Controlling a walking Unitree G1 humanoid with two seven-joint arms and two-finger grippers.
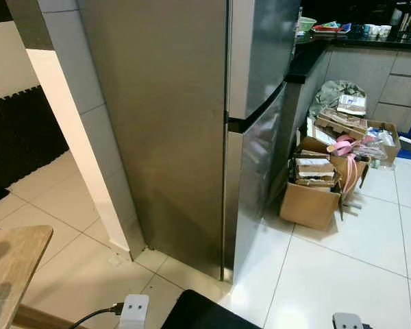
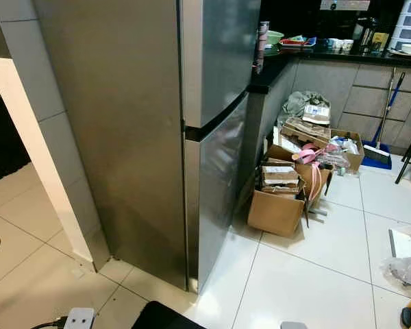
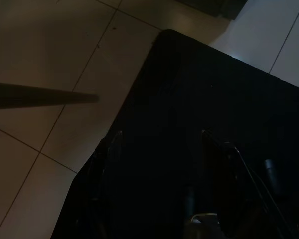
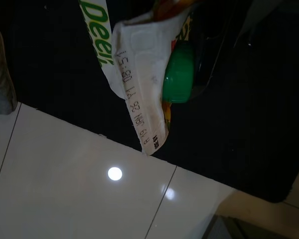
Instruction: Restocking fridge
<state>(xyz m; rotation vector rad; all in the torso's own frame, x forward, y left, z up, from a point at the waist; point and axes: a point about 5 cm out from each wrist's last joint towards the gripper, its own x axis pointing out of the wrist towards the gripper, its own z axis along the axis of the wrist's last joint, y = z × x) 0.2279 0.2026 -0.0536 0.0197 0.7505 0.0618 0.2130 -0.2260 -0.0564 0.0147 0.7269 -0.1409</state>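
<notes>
A tall stainless-steel fridge [image 1: 185, 137] stands straight ahead, seen from its side corner. Its upper door [image 2: 219, 55] and lower door [image 2: 216, 192] are both closed. In the right wrist view my right gripper [image 4: 182, 30] is shut on a white carton [image 4: 139, 84] with green lettering and a green screw cap [image 4: 178, 72], held low over the white floor tiles. The left wrist view is dark. There my left gripper [image 3: 159, 139] hangs low with its two fingers [image 3: 111, 149] apart and nothing between them.
Open cardboard boxes [image 1: 312, 199] full of clutter crowd the floor just right of the fridge, below a black counter [image 1: 359, 41]. A wooden table corner [image 1: 14, 260] sits at near left, a white part of my own left arm at the bottom edge, a broom [image 2: 380, 130] and bags [image 2: 404, 267] at right.
</notes>
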